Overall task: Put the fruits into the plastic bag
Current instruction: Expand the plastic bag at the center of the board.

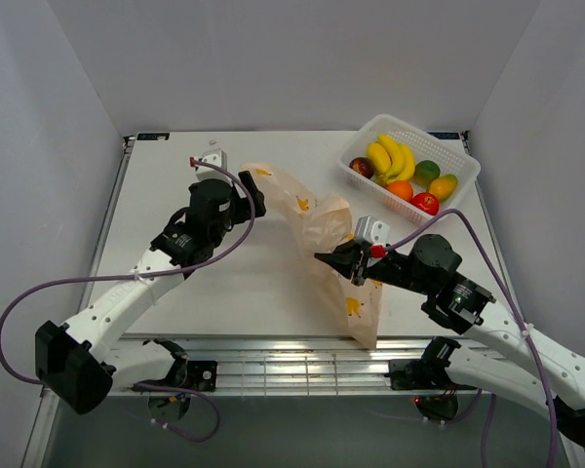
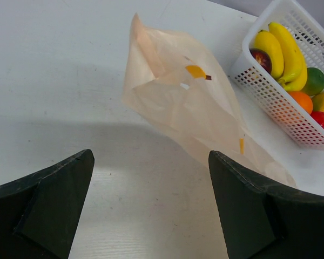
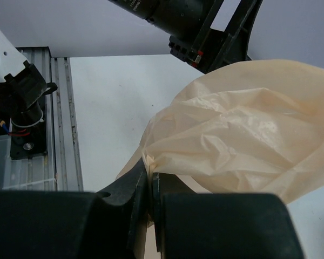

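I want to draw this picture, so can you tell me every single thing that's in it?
table: 1, white, under everything
bag: 1, peach-orange with little printed bananas, crumpled in the middle of the table
basket: 1, white with holes, far right corner of the table
bananas: 1 bunch, yellow, in the basket
dark-red fruit: 1, in the basket, beside the bananas
orange: 1, orange, in the basket
green fruit: 1, in the basket
yellow-green fruit: 1, in the basket
red fruit: 1, in the basket
wrist cameras: 2, white with a red plug, one on each arm
cables: 2, purple, one on each arm
left gripper: 1, black, open, near the bag's far end
right gripper: 1, black, shut on a fold of the bag
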